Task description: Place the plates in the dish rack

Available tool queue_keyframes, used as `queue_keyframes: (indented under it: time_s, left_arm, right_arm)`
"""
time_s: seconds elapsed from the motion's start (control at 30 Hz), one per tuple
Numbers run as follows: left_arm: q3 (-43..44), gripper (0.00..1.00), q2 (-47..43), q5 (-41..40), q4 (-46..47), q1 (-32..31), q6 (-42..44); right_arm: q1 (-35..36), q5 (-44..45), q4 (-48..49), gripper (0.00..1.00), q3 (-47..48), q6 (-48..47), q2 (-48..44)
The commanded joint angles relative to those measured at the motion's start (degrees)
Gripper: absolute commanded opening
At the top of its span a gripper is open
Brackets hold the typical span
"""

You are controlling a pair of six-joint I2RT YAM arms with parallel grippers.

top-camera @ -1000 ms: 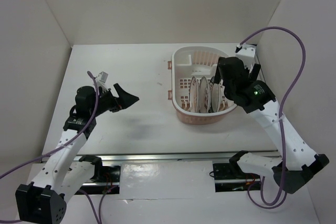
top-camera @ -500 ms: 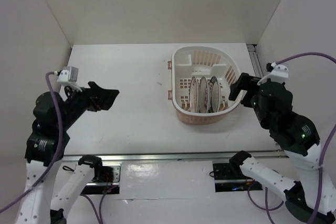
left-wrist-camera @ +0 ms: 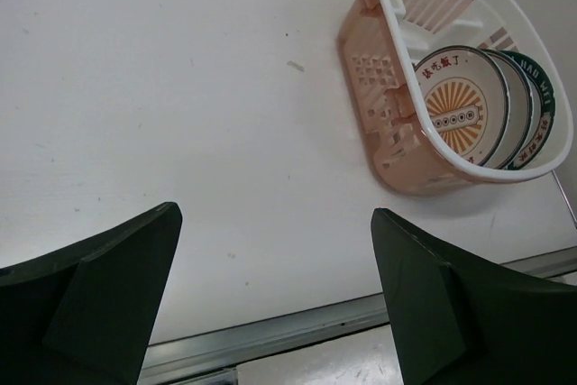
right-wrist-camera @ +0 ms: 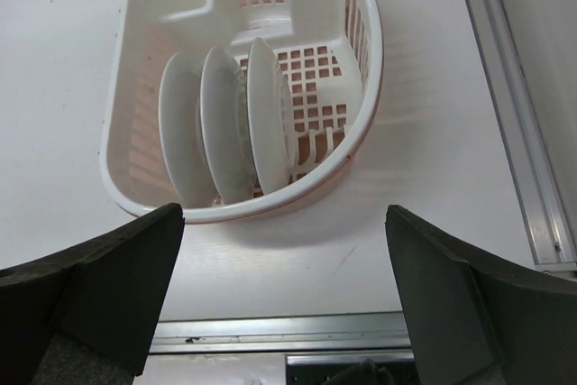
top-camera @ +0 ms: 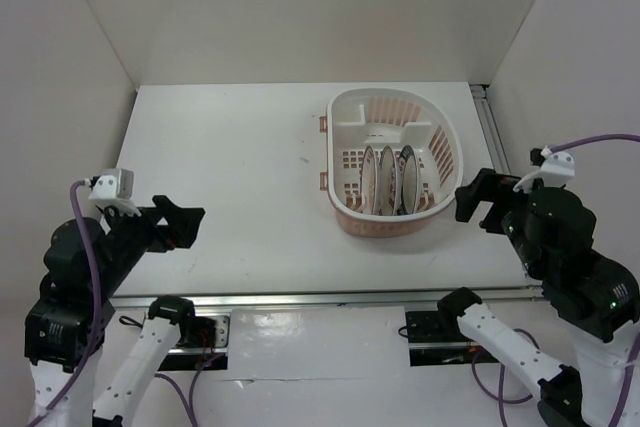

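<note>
White tabletop (top-camera: 220,147), white walls | one dish rack (top-camera: 345,107) toward far-right corner | three plates (top-camera: 384,182) on edge inside it | left gripper (top-camera: 188,224) jaws apart, empty, near-left corner, well apart from rack | right gripper (top-camera: 480,205) jaws apart, empty, right edge, near rack

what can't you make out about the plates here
Left wrist: the sunburst plate covers the faces of the two plates behind it; only rims show.
Right wrist: the plates show only plain white backs.
Top external: they stand edge-on in the dish rack, patterns too small.
</note>
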Motion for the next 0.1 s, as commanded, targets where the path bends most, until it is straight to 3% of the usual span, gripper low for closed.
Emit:
queue_keyframes:
  time_s: [0.0, 0.07]
  left_arm:
    - [-0.10, 1.00, -0.60, -1.92, -0.61, -0.21, 0.89]
    - [-0.10, 1.00, 0.01, -1.92, -0.61, -0.21, 0.89]
  right_arm:
    - [-0.38, -1.09, -1.75, 1.00, 1.87, -1.05, 0.06]
    - [-0.38, -1.09, -1.75, 1.00, 1.87, -1.05, 0.58]
